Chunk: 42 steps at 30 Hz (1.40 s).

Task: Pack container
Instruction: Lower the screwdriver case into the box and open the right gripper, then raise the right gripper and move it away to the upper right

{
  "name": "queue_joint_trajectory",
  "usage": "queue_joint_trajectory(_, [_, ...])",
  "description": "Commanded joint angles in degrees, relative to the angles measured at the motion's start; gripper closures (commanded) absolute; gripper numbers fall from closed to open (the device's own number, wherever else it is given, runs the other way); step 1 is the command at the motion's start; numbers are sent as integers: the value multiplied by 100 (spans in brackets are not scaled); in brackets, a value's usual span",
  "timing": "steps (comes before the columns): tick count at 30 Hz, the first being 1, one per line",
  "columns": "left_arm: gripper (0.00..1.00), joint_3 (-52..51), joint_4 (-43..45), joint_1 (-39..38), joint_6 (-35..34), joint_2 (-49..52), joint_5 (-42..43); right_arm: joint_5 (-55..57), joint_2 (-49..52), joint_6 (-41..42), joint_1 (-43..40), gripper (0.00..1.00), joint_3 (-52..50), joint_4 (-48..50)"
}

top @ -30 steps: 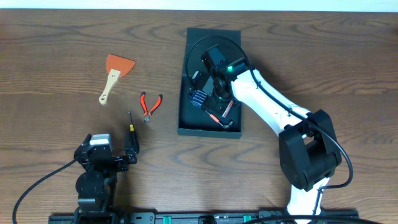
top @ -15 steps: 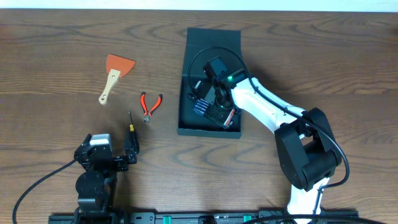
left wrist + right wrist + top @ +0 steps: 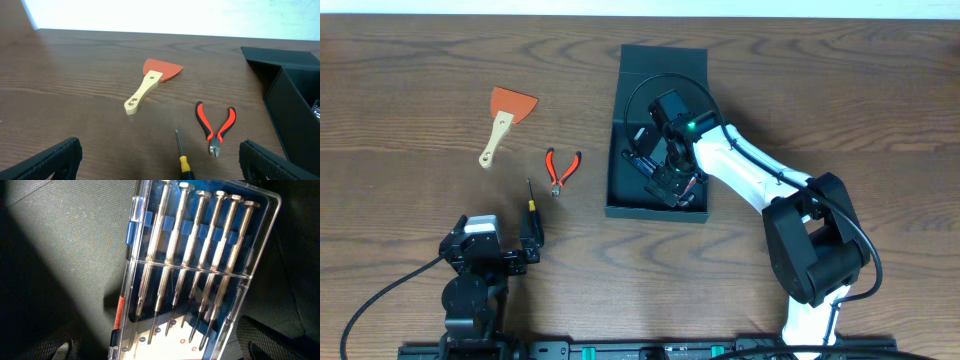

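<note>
The container (image 3: 655, 211) is a dark teal-black box with its flap lid open at the far side. It also shows at the right edge of the left wrist view (image 3: 295, 100). My right gripper (image 3: 667, 178) is down inside it. In the right wrist view its jaws (image 3: 160, 350) are open, either side of a clear case of small screwdrivers (image 3: 195, 265) that lies on the container floor (image 3: 65, 255). My left gripper (image 3: 529, 242) is open and empty near the front edge, its jaws (image 3: 160, 152) spread just short of a yellow-handled screwdriver (image 3: 183, 159).
An orange scraper with a wooden handle (image 3: 506, 118) lies at the left. Red-handled pliers (image 3: 561, 167) lie between it and the container. The yellow-handled screwdriver (image 3: 531, 203) lies just beyond my left gripper. The scraper (image 3: 150, 84) and pliers (image 3: 215, 125) also show in the left wrist view.
My right gripper has moved a little toward the container's front. The blue-backed case is now partly hidden under the gripper in the overhead view. The left arm has not moved.
</note>
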Motion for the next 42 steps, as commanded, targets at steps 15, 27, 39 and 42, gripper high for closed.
queue_joint_trajectory(15, [2, -63, -122, 22, 79, -35, -4, 1132, 57, 2811, -385, 1, 4240, -2017])
queue_joint_trajectory(27, [2, -63, -122, 22, 79, -35, -4, 1388, 57, 4162, -2424, 1, 5311, -3858])
queue_joint_trajectory(39, [2, -63, -122, 22, 79, -35, -4, 1204, 57, 4159, -3134, 1, 5311, -3886])
queue_joint_trajectory(42, [1, -63, -116, 22, 79, -35, -4, 1204, 57, 4159, -3132, 1, 5311, -3886])
